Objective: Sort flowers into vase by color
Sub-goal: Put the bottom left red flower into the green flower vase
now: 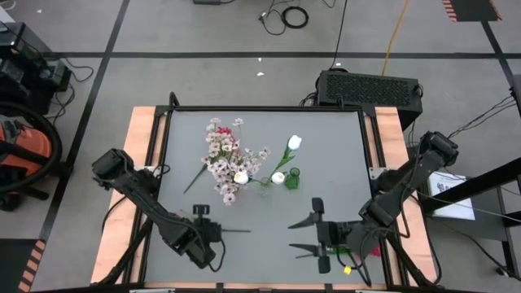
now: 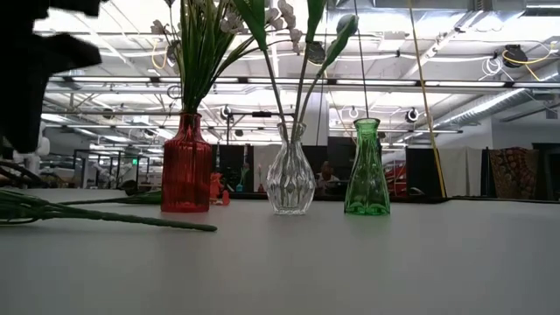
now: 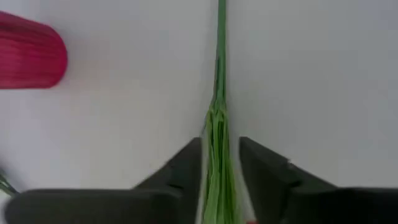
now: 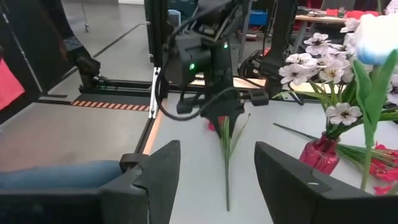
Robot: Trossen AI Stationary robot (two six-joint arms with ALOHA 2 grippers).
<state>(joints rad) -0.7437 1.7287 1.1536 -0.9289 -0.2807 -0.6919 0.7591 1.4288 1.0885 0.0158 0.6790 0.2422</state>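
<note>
My left gripper (image 1: 205, 231) is at the table's near left, partly open around a red-bloomed flower whose thin green stem (image 1: 238, 230) runs toward the table's right. My right gripper (image 1: 308, 235) hovers open at the near right, its fingers pointing left at the stem's free end (image 4: 227, 202) without touching it. At mid-table stand a red vase (image 2: 186, 166) with pinkish-white blossoms (image 1: 221, 156), a clear vase (image 2: 290, 179) with green stems and an empty green vase. White tulip buds (image 1: 295, 142) show above them. My left gripper straddles the flower with its two fingers at the leafy upper part of the stem (image 3: 217, 146), close to the red bloom (image 4: 213, 126). The fingers come from above, pointing down, one on each side of the stem. The rest of the stem (image 2: 114, 216) lies on the table.
The three vases stand in a row across the middle of the table (image 1: 342, 146). More red blooms (image 4: 379, 168) lie beside the red vase. A raised frame (image 1: 159, 146) borders the grey table top. A black box (image 1: 370, 88) sits behind the far right corner.
</note>
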